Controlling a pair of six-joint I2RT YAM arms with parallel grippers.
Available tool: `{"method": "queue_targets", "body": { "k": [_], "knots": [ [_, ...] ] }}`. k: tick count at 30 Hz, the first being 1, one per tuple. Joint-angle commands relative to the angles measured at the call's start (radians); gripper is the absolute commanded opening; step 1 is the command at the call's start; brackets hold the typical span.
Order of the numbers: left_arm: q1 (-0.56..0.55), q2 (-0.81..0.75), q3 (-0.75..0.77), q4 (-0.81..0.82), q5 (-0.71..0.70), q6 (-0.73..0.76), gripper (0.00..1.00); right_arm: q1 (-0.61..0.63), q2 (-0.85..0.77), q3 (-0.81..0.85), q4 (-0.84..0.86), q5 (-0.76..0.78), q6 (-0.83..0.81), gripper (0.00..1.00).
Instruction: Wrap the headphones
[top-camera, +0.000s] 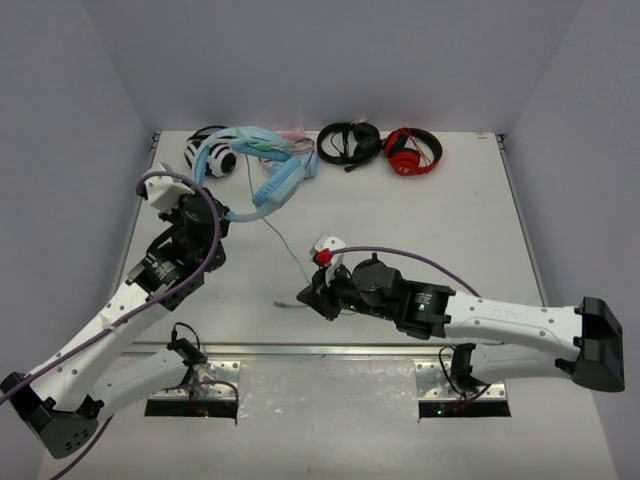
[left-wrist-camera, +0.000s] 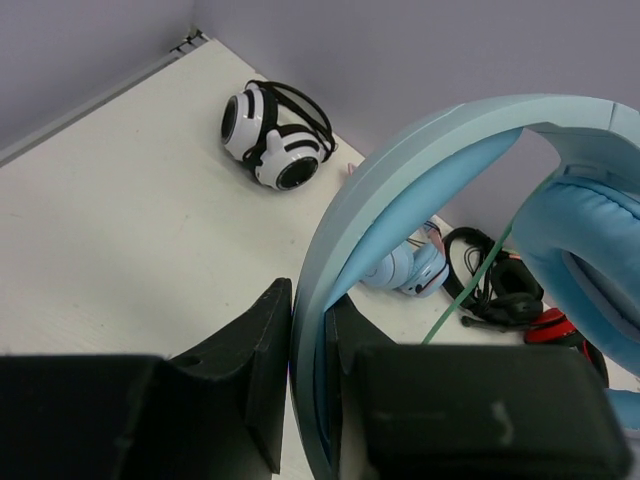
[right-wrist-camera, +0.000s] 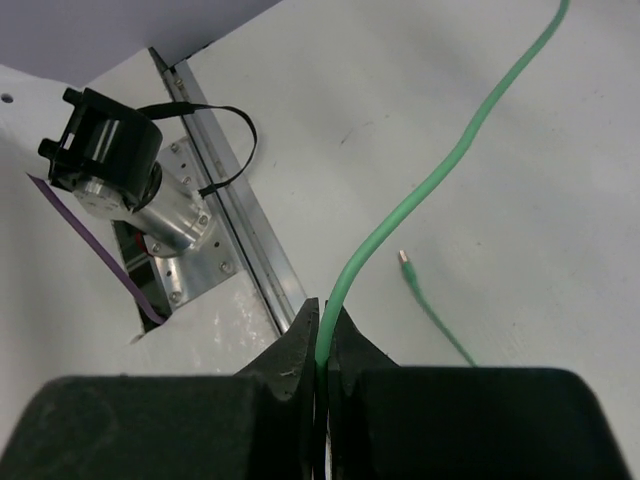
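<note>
Clamping headphones (left-wrist-camera: 400, 180) headband: left tool (left-wrist-camera: 310, 312) | right tool (right-wrist-camera: 321, 318) pinches green cable (right-wrist-camera: 440, 170)

The white table (top-camera: 450, 230) carries a row of headsets along its 12 o'clock edge. Black-and-white headphones (top-camera: 213, 155) sit at about 11 o'clock, near the far-left corner. Small blue headphones with pink trim (left-wrist-camera: 405, 270) lie just right of them. Black headphones (top-camera: 350, 143) rest at 12 o'clock, and red-and-black headphones (top-camera: 412, 152) lie just beside those, toward 1 o'clock. A pale-green cable (top-camera: 285, 240) trails across the middle, its plug end (right-wrist-camera: 403, 257) at about 7 o'clock. A metal rail (top-camera: 330, 350) spans the 6 o'clock edge.
</note>
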Motion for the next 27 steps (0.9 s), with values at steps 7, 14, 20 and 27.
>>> {"method": "queue_targets", "body": {
  "k": [7,14,20,27],
  "knots": [
    [0.005,0.035,0.06,0.147,-0.111,0.053,0.0,0.008,0.0,0.068,-0.035,-0.102,-0.055,0.01],
    [0.005,0.174,0.055,0.145,-0.126,0.041,0.01,0.05,-0.037,0.235,-0.263,-0.109,-0.173,0.01],
    [-0.01,0.227,-0.024,0.128,-0.117,-0.034,0.0,0.05,-0.002,0.463,-0.453,-0.052,-0.286,0.01],
    [-0.169,0.141,-0.202,0.32,-0.134,0.105,0.0,-0.016,0.086,0.655,-0.608,0.028,-0.487,0.01]
  ]
}}
